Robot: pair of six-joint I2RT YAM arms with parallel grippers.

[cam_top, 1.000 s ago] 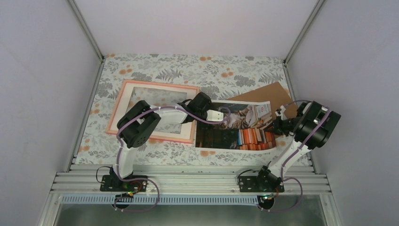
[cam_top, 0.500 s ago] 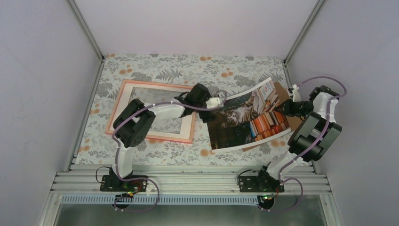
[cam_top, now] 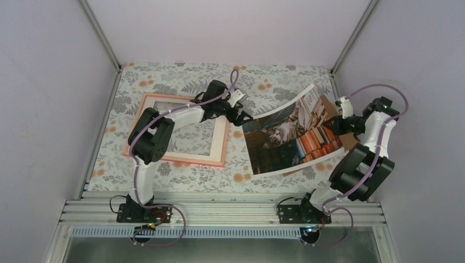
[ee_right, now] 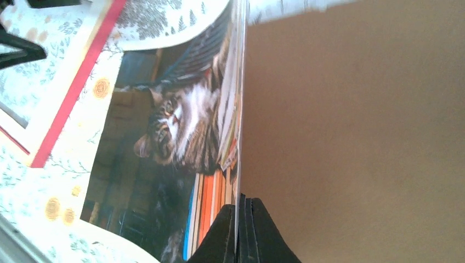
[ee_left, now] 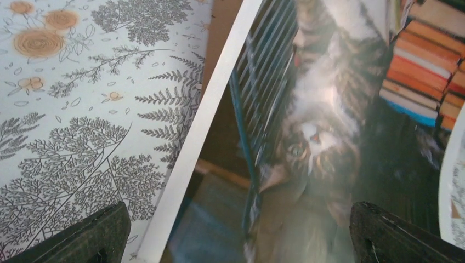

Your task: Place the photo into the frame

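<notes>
At table's right side, right gripper [ee_right: 241,219] stays pinched on the photo [cam_top: 285,137], whose right edge now rises, curling off the backing board [ee_right: 356,137]. Left gripper [ee_left: 236,233] has let go, jaws wide. Frame [cam_top: 222,148] lies flat beside it, unfilled.

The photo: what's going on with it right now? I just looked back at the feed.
The right arm's fingers are pinched shut on the right edge of the photo, holding that side up so the print curves off the table. The brown backing board lies on that same side. The left arm's fingers stand open over the photo's left edge, holding nothing. The frame lies flat to the left, with no photo in it yet.
</notes>
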